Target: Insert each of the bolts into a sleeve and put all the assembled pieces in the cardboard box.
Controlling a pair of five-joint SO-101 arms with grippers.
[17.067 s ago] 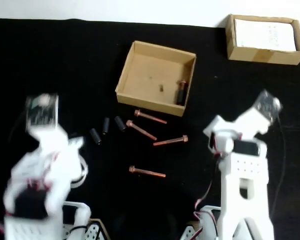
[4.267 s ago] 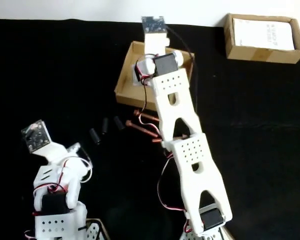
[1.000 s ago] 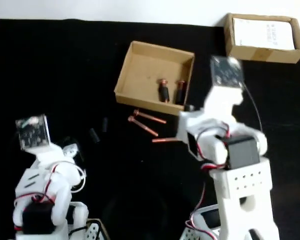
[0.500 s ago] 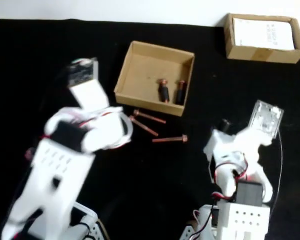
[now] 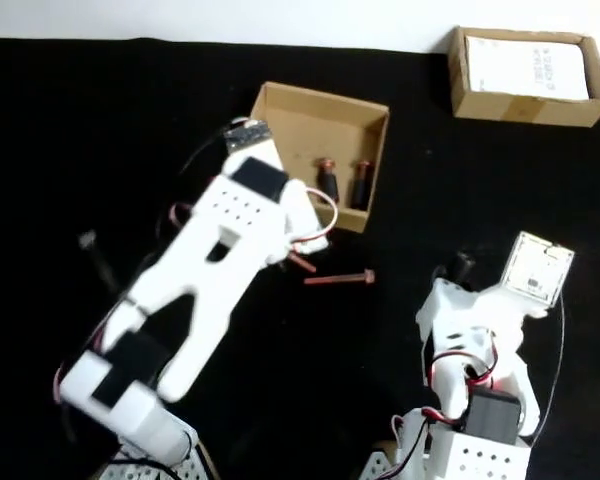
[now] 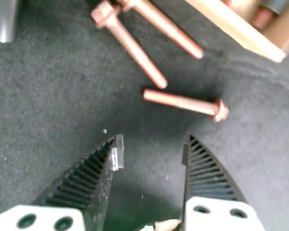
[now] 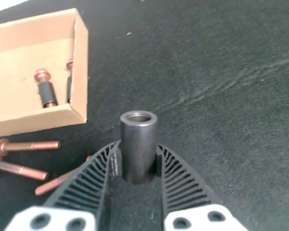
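Observation:
The open cardboard box (image 5: 280, 115) holds two assembled pieces (image 5: 327, 180) (image 5: 361, 183). In front of it a copper bolt (image 5: 340, 278) lies loose on the black table. My left arm (image 5: 230, 230) stretches across to the box's near wall. In the left wrist view my left gripper (image 6: 153, 144) hovers open just short of one bolt (image 6: 183, 102), with two more bolts (image 6: 127, 41) (image 6: 166, 26) beyond. My right gripper (image 7: 136, 154) is shut on an upright dark sleeve (image 7: 138, 144), held at the front right (image 5: 463, 265).
A second cardboard box (image 5: 530, 105) with white paper inside stands at the back right corner. A grey sleeve (image 6: 2, 19) lies at the edge of the left wrist view. The box's near wall (image 6: 236, 29) stands just past the bolts.
My left arm has swung out from the front left across to the bolts by the box. My right arm drew back to the front right with the sleeve in its grip.

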